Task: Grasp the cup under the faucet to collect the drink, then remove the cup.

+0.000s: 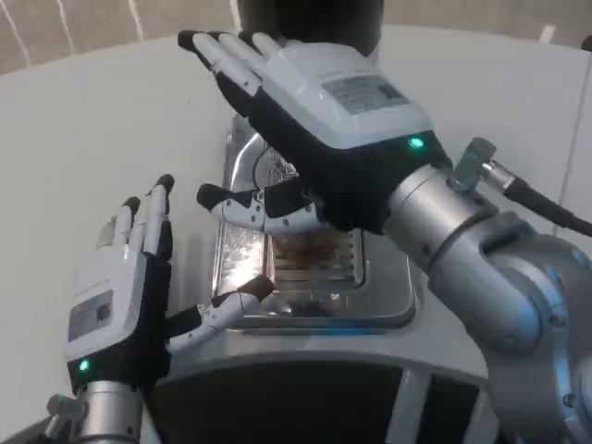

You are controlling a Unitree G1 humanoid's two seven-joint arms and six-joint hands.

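Up close, the right hand (324,120) hangs over the shiny metal drip tray (388,296) of the drink machine (310,23), whose dark body rises at the top edge. Its fingers are stretched out flat toward the upper left and its thumb (250,205) points left below the palm; it grasps nothing that can be seen. The left hand (120,296) hovers lower above the white desk (83,129), just beside the tray's left edge, fingers straight and apart and pointing up, thumb (222,310) reaching right to the tray's rim. It too is released and holds nothing. Under the right palm, on the tray's slotted grate (319,268), a brownish patch shows, but whether this is the cup cannot be told, since the right hand covers that spot.
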